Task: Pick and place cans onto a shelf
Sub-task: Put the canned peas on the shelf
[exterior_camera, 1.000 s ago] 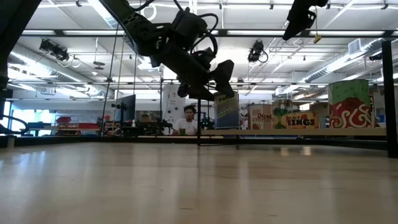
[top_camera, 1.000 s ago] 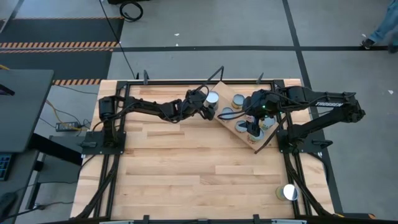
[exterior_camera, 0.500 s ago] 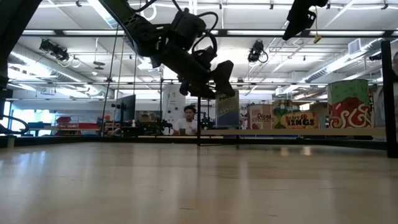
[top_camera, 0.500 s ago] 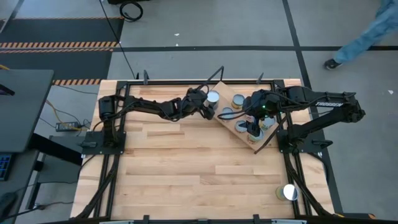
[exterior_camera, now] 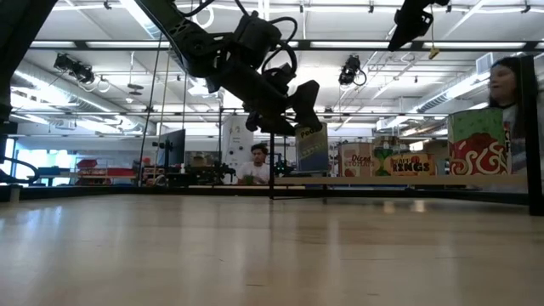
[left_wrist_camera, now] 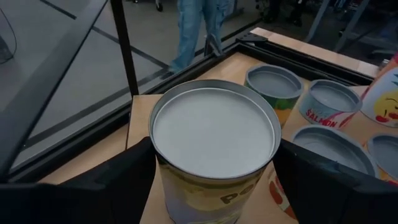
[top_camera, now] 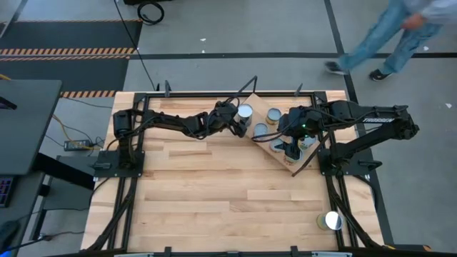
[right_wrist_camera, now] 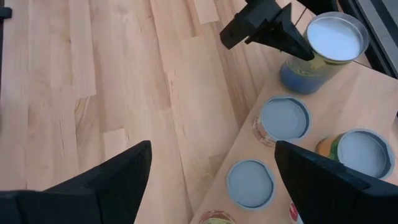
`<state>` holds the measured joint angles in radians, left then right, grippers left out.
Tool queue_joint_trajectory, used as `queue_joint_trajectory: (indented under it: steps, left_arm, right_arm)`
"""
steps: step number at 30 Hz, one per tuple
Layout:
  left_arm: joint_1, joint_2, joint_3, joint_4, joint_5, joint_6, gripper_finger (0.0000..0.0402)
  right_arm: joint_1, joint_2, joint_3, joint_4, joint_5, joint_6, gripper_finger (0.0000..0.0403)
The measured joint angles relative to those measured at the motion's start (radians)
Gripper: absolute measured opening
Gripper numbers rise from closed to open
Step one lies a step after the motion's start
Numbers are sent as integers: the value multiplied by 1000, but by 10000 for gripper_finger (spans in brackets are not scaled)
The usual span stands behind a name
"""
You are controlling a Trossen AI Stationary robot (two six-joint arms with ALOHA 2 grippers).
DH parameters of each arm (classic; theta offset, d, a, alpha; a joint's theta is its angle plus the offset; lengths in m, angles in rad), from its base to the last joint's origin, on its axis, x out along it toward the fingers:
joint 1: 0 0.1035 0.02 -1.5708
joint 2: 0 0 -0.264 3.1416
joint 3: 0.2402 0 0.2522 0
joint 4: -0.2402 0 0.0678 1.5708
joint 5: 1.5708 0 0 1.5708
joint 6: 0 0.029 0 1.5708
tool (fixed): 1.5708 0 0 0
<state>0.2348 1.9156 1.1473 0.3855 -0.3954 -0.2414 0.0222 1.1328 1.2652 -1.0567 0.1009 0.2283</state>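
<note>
Planked tabletop (top_camera: 214,193) carries our shelf (top_camera: 251,140). Our left gripper (top_camera: 241,120) clamps a silver-topped can (top_camera: 245,111) at the shelf's corner, while our right gripper (top_camera: 287,148) hangs spread and unloaded over the shelf's other cans (right_wrist_camera: 284,118).

We see the dark left arm stretched from its base at the table's left edge toward the far middle, its two-finger left gripper (top_camera: 241,118) raised off the tabletop with the dark fingers (left_wrist_camera: 121,177) spread wide on either side of a tall silver-topped tin can (left_wrist_camera: 213,149), which they clasp. The dark right arm folds back from the right side, and its right gripper (top_camera: 288,146) hangs with its fingers (right_wrist_camera: 109,177) parted, holding nothing.
</note>
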Motion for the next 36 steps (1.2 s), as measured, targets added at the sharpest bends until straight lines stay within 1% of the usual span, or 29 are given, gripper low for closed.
queue_joint_trajectory:
  steps: [4,8,11,13,18,20,24,27,31,34,36]
  left_arm:
    - [0,0,0,1,0,31,312]
    - [-8,0,0,2,0,18,289]
    - [-10,0,0,3,-2,10,287]
    - [-10,0,0,3,-3,16,304]
    - [-14,0,0,-6,-4,18,363]
    - [-15,0,0,-11,-4,17,375]
    - [-32,-20,-1,-32,-30,19,378]
    - [-52,-68,0,-82,-81,23,379]
    - [-97,-164,-6,-220,-114,14,379]
    - [-141,-258,-61,-247,-160,13,376]
    - [-162,-328,-128,-232,-158,12,371]
  right_arm:
    - [11,0,0,0,0,-2,348]
    - [11,0,0,0,0,-3,348]
    - [12,0,0,0,0,-3,348]
    - [12,0,0,0,0,-3,348]
    - [11,0,0,0,-13,6,348]
    - [12,0,0,0,-16,8,348]
    - [12,0,0,0,-16,7,348]
    - [12,0,0,1,-16,3,348]
    - [19,4,0,17,-15,-25,348]
    - [51,7,-15,50,-14,-58,348]
    - [88,8,-42,78,-15,-62,348]
